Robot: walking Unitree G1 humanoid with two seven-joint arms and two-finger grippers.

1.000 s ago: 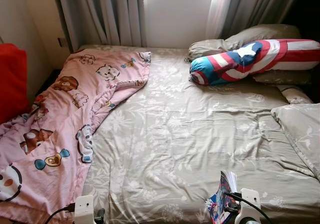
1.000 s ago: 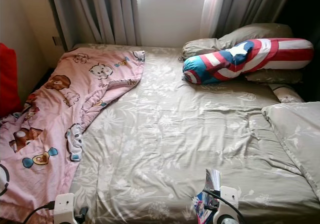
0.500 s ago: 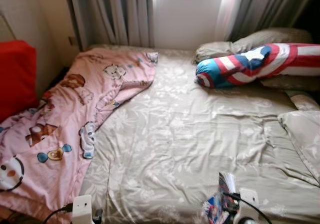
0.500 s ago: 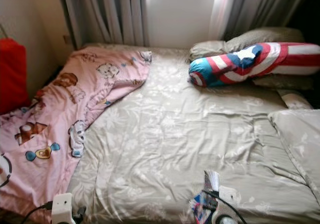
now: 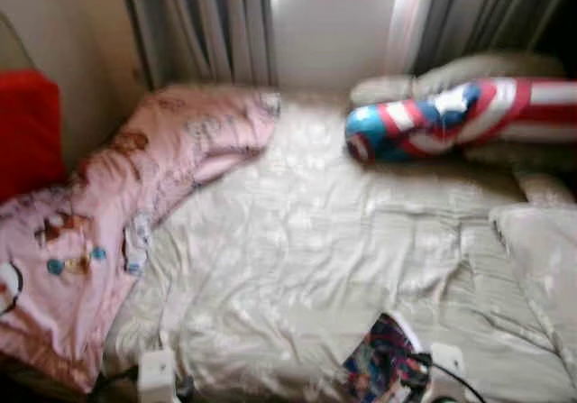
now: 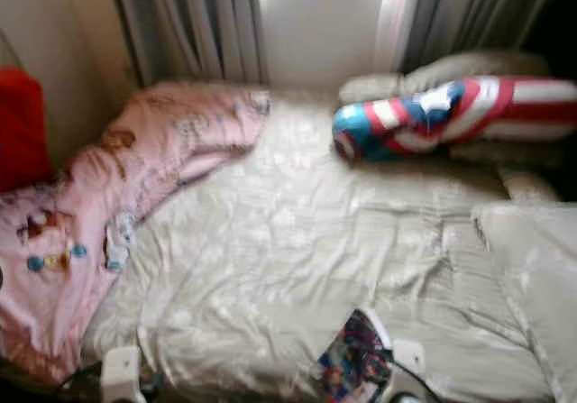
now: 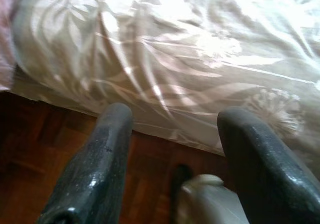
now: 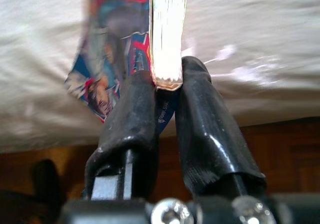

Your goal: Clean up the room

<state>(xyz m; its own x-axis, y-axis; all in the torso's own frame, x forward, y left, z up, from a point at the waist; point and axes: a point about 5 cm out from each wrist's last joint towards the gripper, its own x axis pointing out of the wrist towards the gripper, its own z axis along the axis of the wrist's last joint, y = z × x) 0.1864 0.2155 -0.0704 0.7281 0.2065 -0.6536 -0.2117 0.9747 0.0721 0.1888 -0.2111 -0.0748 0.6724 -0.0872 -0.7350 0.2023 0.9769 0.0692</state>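
Comic book (image 5: 383, 367) now tilts flatter toward the bed (image 5: 315, 241) than a second ago. My right gripper (image 8: 167, 86) pinches its edge at the near bedside; left gripper (image 7: 172, 149) is spread, idle. Keep the pinch firm, lower gently onto the sheet.

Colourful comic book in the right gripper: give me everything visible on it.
The thin colourful comic book has a glossy cover printed in blue, red and dark figures, with a white page edge. The right gripper pinches it at its lower edge, one black finger on each side. It hangs tilted over the near edge of the beige floral bedsheet.
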